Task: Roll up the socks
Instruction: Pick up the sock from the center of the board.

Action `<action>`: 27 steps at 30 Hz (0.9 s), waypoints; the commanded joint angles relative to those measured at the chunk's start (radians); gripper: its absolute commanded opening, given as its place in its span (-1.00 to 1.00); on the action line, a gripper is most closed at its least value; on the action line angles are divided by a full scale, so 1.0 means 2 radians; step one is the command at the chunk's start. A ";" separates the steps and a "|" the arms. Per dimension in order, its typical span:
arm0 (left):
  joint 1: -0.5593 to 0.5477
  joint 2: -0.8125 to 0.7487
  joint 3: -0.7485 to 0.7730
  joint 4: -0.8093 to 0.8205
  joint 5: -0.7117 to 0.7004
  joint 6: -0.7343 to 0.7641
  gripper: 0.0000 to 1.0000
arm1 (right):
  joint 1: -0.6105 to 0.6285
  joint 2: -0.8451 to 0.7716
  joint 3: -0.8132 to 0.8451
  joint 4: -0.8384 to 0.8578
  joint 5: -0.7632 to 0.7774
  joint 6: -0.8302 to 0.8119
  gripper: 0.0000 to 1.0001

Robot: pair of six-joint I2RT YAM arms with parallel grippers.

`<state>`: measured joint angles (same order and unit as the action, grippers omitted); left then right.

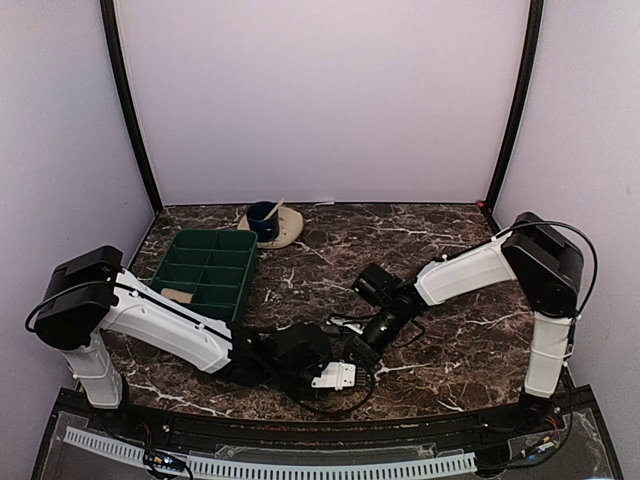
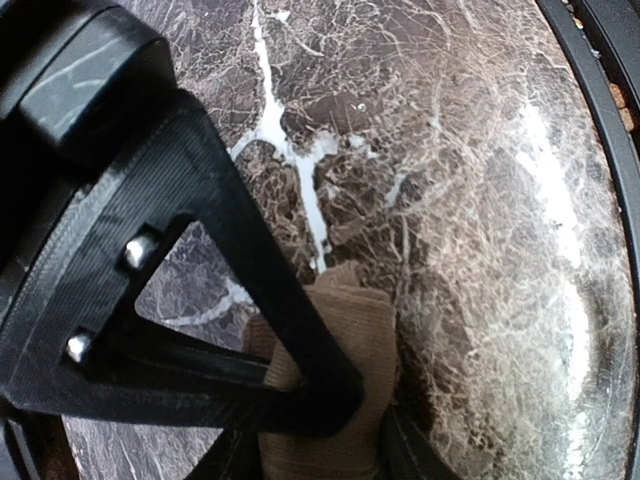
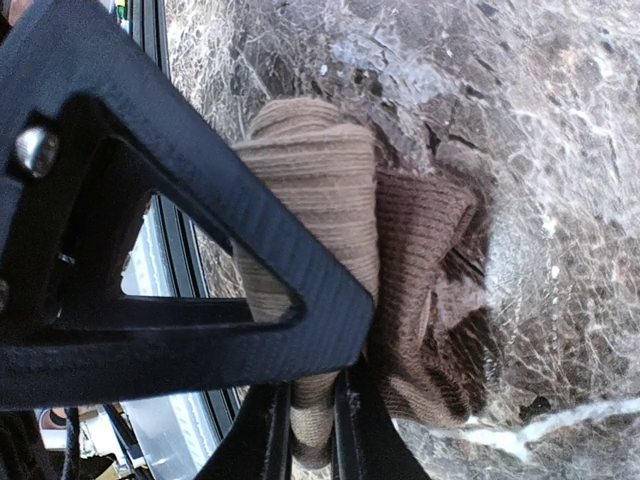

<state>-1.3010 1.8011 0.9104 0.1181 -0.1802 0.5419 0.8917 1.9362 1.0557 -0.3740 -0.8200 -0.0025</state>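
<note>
The socks [image 2: 345, 340] form a short tan roll lying on the dark marble table. My left gripper [image 2: 365, 425] is part open round this roll, one finger on each side of it. In the right wrist view the socks [image 3: 320, 170] show as a tan roll with a dark brown ribbed patch [image 3: 420, 290] bunched beside it. My right gripper [image 3: 335, 375] is shut on a tan fold at the roll's end. From above, the left gripper [image 1: 305, 358] and right gripper [image 1: 362, 345] meet near the table's front centre and hide the socks beneath them.
A green compartment tray [image 1: 205, 270] stands at the left. A beige saucer with a blue cup [image 1: 270, 222] sits at the back behind it. The table's black front rail [image 3: 170, 250] runs close beside the socks.
</note>
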 commanded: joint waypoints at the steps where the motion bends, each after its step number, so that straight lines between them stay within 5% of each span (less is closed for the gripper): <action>1: -0.003 0.010 0.011 0.004 0.003 0.010 -0.17 | 0.002 0.024 -0.007 -0.035 0.021 -0.007 -1.00; 9: -0.005 0.031 0.016 -0.007 0.011 0.011 -0.34 | 0.001 0.024 -0.009 -0.035 0.019 -0.007 -1.00; 16: -0.007 0.051 0.025 -0.024 0.023 0.010 -0.71 | 0.001 0.024 -0.008 -0.033 0.019 -0.004 -0.98; 20: -0.007 0.057 0.026 -0.026 0.023 0.007 -0.98 | 0.000 0.023 -0.010 -0.032 0.025 0.000 -0.79; 27: -0.006 0.048 0.020 -0.026 0.013 0.007 -1.00 | -0.004 0.007 -0.028 -0.021 0.029 0.008 -0.45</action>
<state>-1.3075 1.8530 0.9604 0.0883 -0.1772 0.5648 0.8795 1.9347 1.0492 -0.4084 -0.8410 0.0040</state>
